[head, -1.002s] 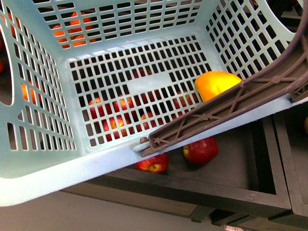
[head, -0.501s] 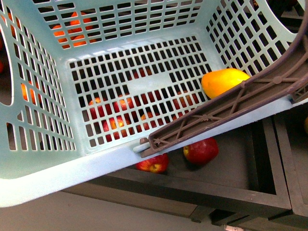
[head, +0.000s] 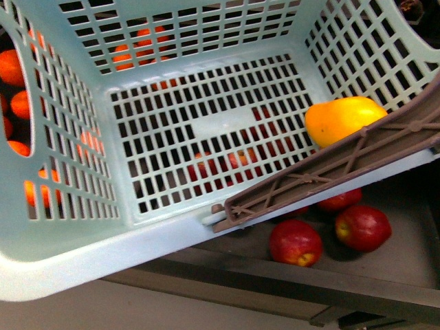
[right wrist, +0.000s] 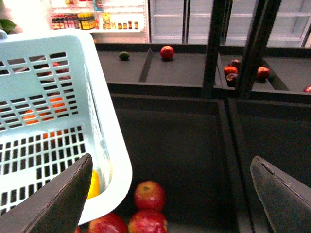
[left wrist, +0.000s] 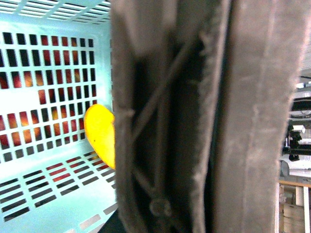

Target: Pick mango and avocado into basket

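Note:
The light teal basket [head: 82,254] fills the front view, tilted, with its brown handle [head: 330,172] lying across the near right rim. The orange-yellow mango [head: 344,118] lies inside against the right wall, just behind the handle. In the left wrist view the handle [left wrist: 194,121] fills the frame very close up; my left gripper is shut on it and its fingers are hidden. The mango [left wrist: 101,141] shows beyond it on the basket floor. My right gripper [right wrist: 170,199] hangs open beside the basket rim [right wrist: 114,145]. A small dark green avocado [right wrist: 124,56] lies in a far bin.
Red apples [head: 295,242] lie in a dark bin under the basket's near edge and below the right gripper [right wrist: 149,195]. Oranges [head: 14,69] show through the basket's left wall. Dark bin dividers and an upright post [right wrist: 252,43] stand ahead of the right gripper.
The basket has shifted over the bins, so more red apples show under its near edge. The mango has slid right along the handle side.

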